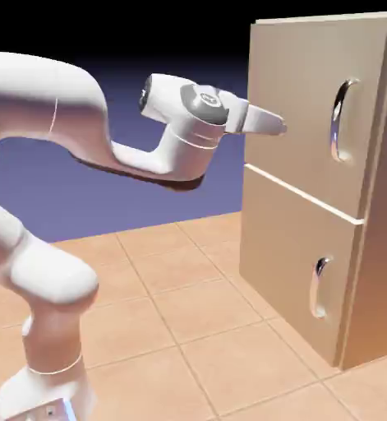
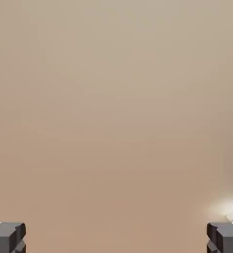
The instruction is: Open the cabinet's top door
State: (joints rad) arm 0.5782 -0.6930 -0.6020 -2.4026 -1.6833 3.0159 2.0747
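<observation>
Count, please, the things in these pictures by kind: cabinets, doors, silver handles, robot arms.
Cabinet: 1
Doors: 2, the top door and the lower door
Silver handles: 2, the upper handle and the lower handle
Robot arm: 1, its pincer open
Total: 6

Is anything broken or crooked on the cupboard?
No, nothing looks wrong. The cabinet stands straight, and the top door and the lower door are both shut flat, handles in place. The open gripper points at the top door, holding nothing.
</observation>
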